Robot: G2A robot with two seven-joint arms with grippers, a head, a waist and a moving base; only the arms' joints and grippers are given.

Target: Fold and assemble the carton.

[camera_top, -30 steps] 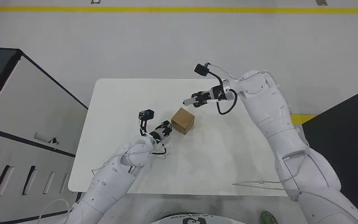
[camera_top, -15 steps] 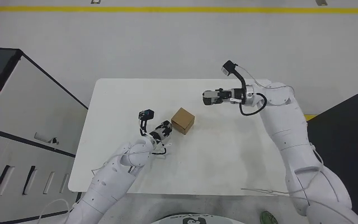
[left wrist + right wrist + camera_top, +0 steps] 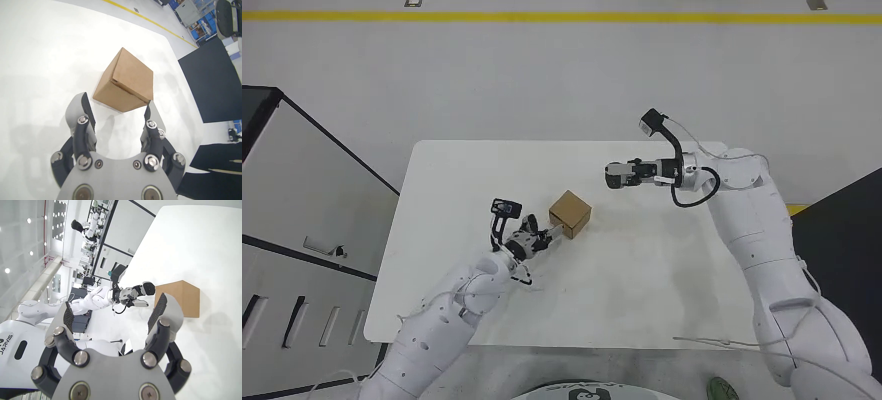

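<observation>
A small brown carton (image 3: 569, 214), folded into a closed cube, sits near the middle of the white table (image 3: 642, 290). My left gripper (image 3: 539, 235) is open just off the carton's near-left side, apart from it; in the left wrist view the carton (image 3: 125, 84) lies just beyond the open left gripper (image 3: 117, 104). My right gripper (image 3: 611, 177) hovers to the carton's right and farther back, open and empty. In the right wrist view the carton (image 3: 181, 299) stands past the open right gripper (image 3: 116, 307), with the left gripper (image 3: 144, 297) beside the carton.
A dark-edged cabinet (image 3: 292, 190) stands off the table's left side. A black mat (image 3: 842, 225) lies on the floor at the right. A yellow line (image 3: 562, 17) runs across the floor behind the table.
The right arm pulled back from the carton to the right and up. The left gripper drew back slightly toward the front and opened; the carton stayed put.
</observation>
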